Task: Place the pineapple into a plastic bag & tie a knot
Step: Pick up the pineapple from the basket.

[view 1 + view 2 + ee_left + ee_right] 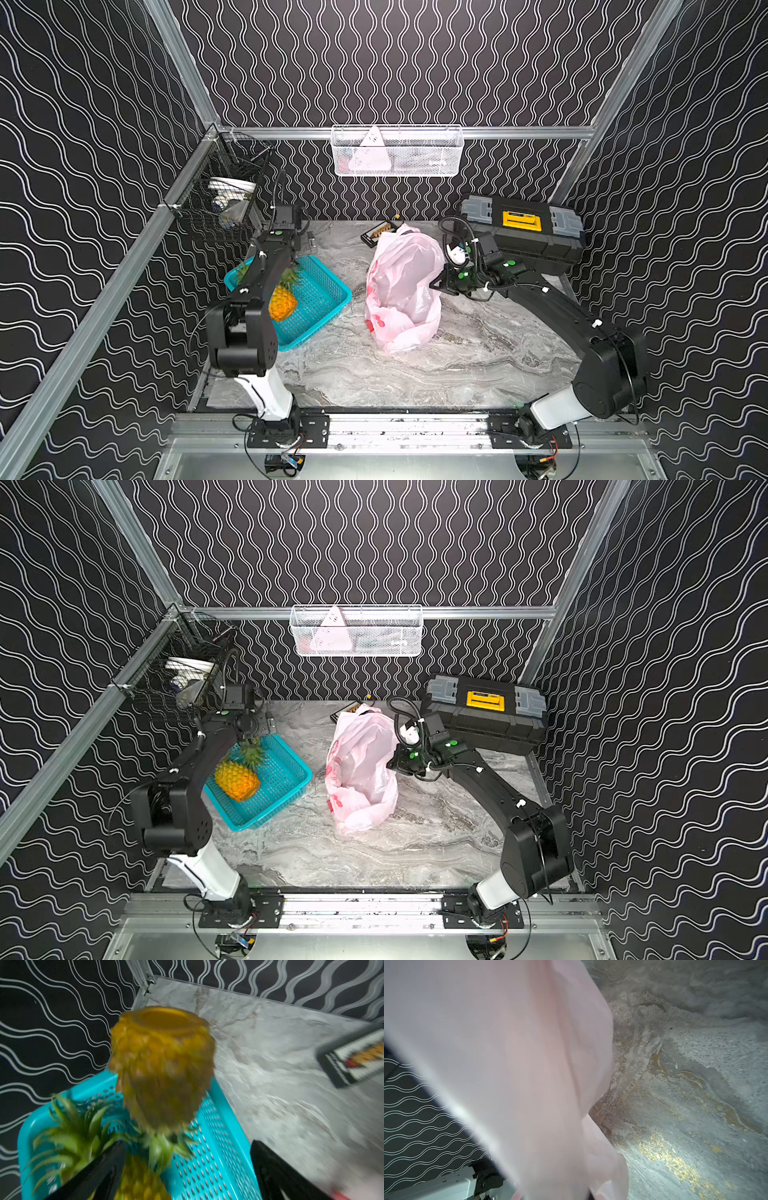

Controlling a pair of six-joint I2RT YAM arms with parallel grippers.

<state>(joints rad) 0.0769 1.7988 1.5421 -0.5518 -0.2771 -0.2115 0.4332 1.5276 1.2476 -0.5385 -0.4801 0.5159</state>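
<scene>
Left end effector released, jaws spread above the pineapple, which is in the teal basket, not yet bagged. Plastic bag stands on the bench, apart from the basket. Right end effector clenched on the bag's side. I judge the step to be fetching the fruit. Next I'd grasp the pineapple and carry it to the bag's mouth.

Left arm, right arm: black shells, white base links, green dot stickers, ribbed black cables.

Pineapple at teal basket, plastic bag alongside.
</scene>
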